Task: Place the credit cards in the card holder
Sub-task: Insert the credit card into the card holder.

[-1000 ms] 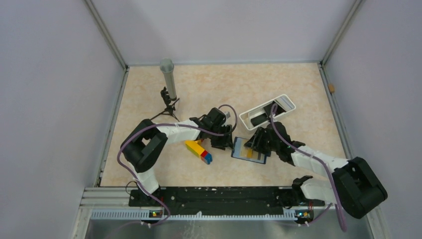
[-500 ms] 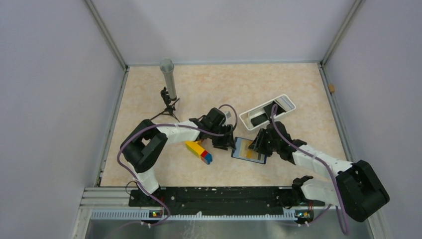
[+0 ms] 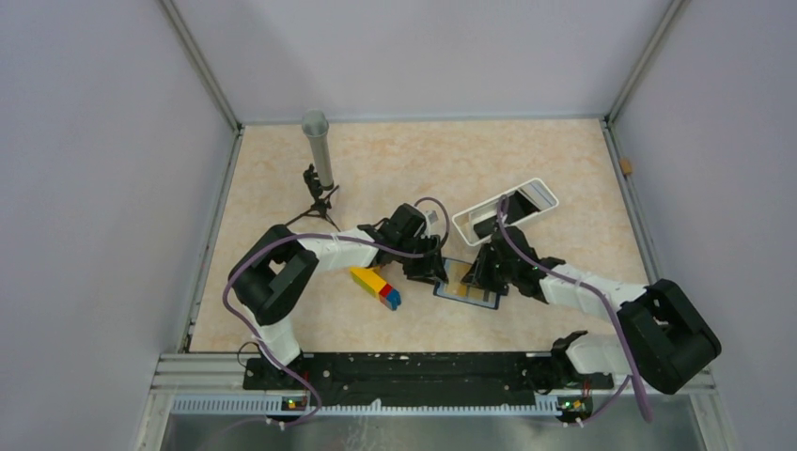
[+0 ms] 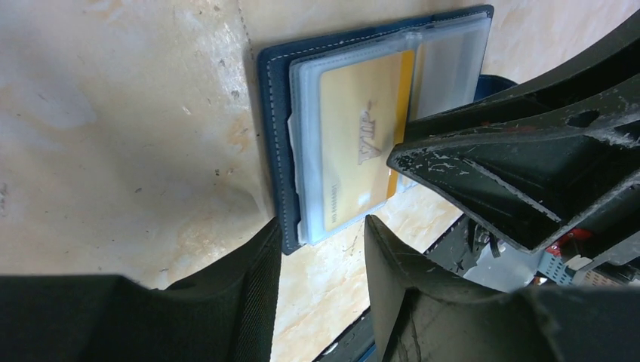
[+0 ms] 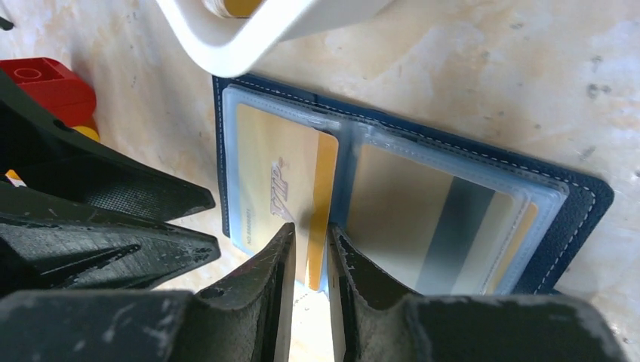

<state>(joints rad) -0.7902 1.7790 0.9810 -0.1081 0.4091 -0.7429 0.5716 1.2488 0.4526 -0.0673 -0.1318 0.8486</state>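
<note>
Card holder lies open flat on the table, clear sleeves up. In the sleeve nearer the left arm, the gold card is mostly in, one long edge jutting toward the fold. In the other sleeve, a striped greyish card is fully seated. Right gripper is nearly closed astride the gold card's exposed edge; can't tell if it pinches. Left gripper is spread at the holder's corner, gripping nothing. White tray sits just beyond, with a dark object inside.

Right hand still over the card holder, jaws much narrower, either side of the gold card edge.
</note>
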